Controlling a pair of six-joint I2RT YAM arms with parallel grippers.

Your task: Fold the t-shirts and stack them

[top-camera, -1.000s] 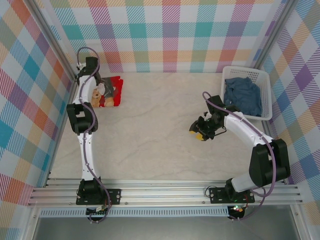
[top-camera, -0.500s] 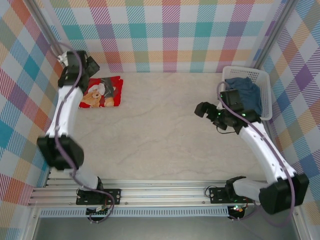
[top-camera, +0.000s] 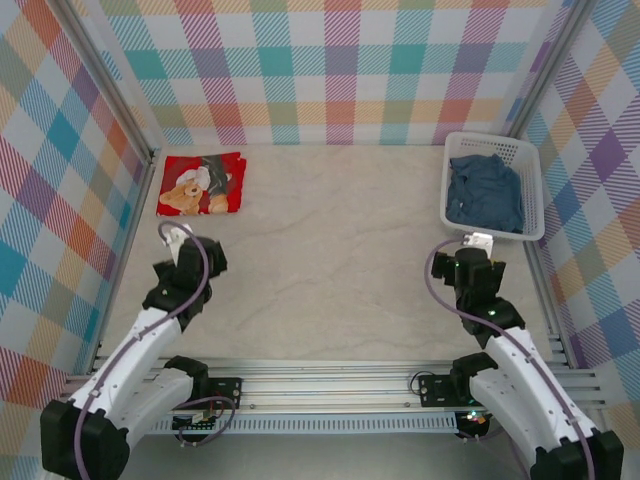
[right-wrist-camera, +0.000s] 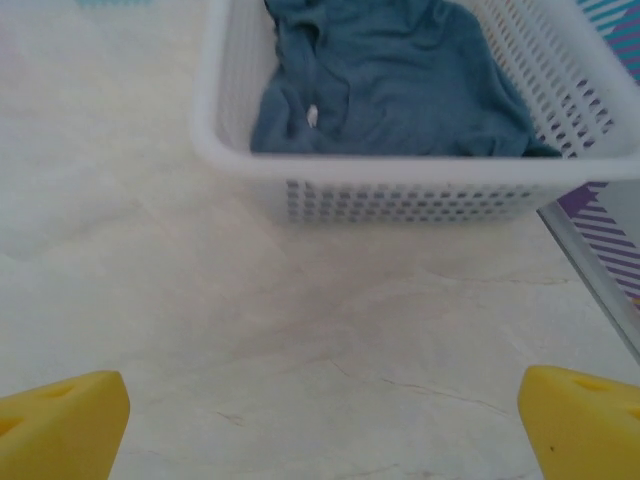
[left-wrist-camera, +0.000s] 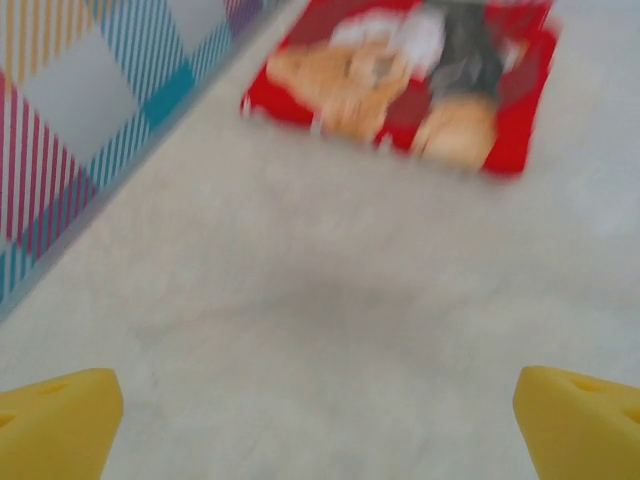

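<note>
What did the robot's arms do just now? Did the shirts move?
Both arms pulled back toward their bases. The left hand drew away from the red t-shirt in the far left corner, and the right hand came back too. Both hands are open and hold nothing. The red t-shirt stayed folded in its place, and the blue-grey t-shirt stayed in the white basket.
</note>
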